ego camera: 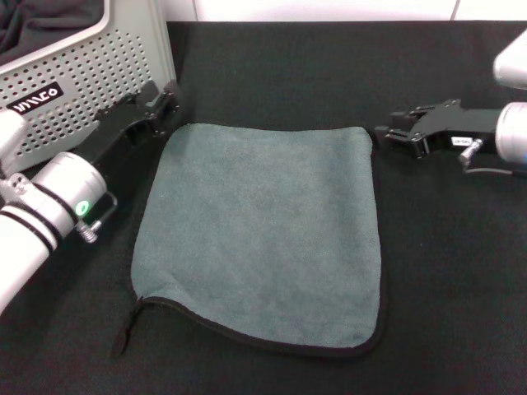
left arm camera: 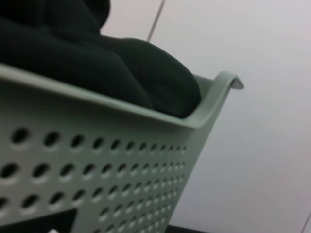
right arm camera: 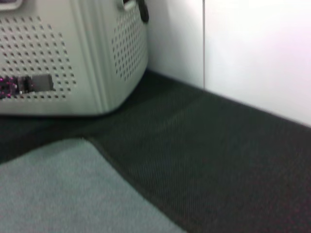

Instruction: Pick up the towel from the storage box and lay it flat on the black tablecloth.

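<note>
Between the two grippers the towel (ego camera: pixel 259 234) lies spread flat on the black tablecloth (ego camera: pixel 445 280), out of the box (ego camera: pixel 107 74), left gripper (ego camera: pixel 162 104) at one far corner, right gripper (ego camera: pixel 387 133) at the other, neither holding anything, finger spread unclear.

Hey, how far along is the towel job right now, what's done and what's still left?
Mostly done, it seems. The towel is out of the storage box and lies spread flat on the black tablecloth, with only its near left corner slightly curled. Nothing is in hand: the left gripper sits beside the towel's far left corner by the box, the right gripper beside its far right corner. What's left is probably straightening the curled near left corner.
</note>
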You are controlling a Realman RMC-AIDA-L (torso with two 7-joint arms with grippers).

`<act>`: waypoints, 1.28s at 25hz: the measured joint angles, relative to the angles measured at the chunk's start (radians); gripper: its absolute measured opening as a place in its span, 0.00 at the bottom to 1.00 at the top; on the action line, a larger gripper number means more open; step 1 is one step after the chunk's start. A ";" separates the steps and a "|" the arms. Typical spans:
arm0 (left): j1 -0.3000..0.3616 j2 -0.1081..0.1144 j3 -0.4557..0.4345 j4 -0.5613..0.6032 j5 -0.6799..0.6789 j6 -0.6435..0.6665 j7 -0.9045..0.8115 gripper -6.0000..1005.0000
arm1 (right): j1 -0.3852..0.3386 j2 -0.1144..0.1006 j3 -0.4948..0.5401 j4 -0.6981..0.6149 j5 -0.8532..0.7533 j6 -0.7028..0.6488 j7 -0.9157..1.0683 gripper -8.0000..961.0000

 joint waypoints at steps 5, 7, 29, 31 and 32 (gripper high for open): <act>0.093 0.003 0.006 0.068 0.006 0.079 -0.002 0.39 | -0.165 0.000 -0.014 -0.236 0.025 -0.050 0.007 0.35; 0.127 0.006 0.007 0.075 0.012 0.150 -0.010 0.56 | -0.225 -0.003 -0.010 -0.312 0.042 -0.078 0.006 0.39; 0.169 0.183 0.000 0.445 0.703 0.907 -0.336 0.77 | -0.309 -0.014 0.415 -0.528 0.204 -1.281 -0.091 0.92; 0.133 0.183 0.000 0.455 0.719 0.908 -0.357 0.77 | -0.298 -0.014 0.405 -0.535 0.215 -1.280 -0.091 0.92; 0.114 0.184 0.000 0.457 0.723 0.908 -0.365 0.77 | -0.288 -0.014 0.404 -0.539 0.218 -1.279 -0.089 0.92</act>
